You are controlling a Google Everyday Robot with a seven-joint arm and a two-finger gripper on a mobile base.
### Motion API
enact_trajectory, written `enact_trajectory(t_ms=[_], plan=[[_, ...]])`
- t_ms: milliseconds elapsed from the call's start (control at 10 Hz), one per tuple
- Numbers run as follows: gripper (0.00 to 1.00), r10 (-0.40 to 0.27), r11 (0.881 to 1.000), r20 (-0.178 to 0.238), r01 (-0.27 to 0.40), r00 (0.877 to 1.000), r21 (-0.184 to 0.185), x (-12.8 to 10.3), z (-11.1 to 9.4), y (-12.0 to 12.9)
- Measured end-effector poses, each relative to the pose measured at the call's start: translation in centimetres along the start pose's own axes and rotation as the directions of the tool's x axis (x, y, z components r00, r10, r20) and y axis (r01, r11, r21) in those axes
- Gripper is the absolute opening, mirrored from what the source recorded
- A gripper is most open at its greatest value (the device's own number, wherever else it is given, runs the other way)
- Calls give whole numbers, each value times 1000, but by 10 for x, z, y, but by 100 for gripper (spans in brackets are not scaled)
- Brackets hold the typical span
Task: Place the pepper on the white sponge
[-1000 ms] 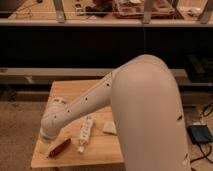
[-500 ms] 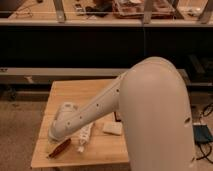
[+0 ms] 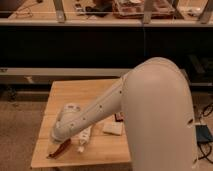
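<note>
since half a second ago the arm's (image 3: 100, 112) bulky shoulder casing has sunk a little lower and further right in the view, while its far end stays down at the front left corner of the table (image 3: 75, 90), and the pepper has not shifted. at the far left, the pepper (image 3: 60, 148) lies on the wood near the table's front edge, slim and red, slanting with its thin end toward the lower left. the gripper (image 3: 57, 141) sits at the low end of the arm right over the pepper's upper part; how far open it is, and whether it has hold of the pepper, cannot be told. just behind the wrist, a pale part of the arm shows. to the right of the pepper lies a long white tube-like object (image 3: 84, 138), running from under the arm toward the front edge. further right, the white sponge (image 3: 112, 128) rests flat on the table, well apart from the pepper. just beyond it, a small dark piece (image 3: 119, 116) peeks out beside the arm. the shoulder casing fills the right side, and a blue item (image 3: 203, 134) lies on the floor at the right edge.
</note>
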Motion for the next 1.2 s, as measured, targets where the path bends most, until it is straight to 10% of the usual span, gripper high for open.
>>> enact_trajectory(t_ms=[1200], plan=[[69,-160,983,107,148,981,111,-23,25,-13]])
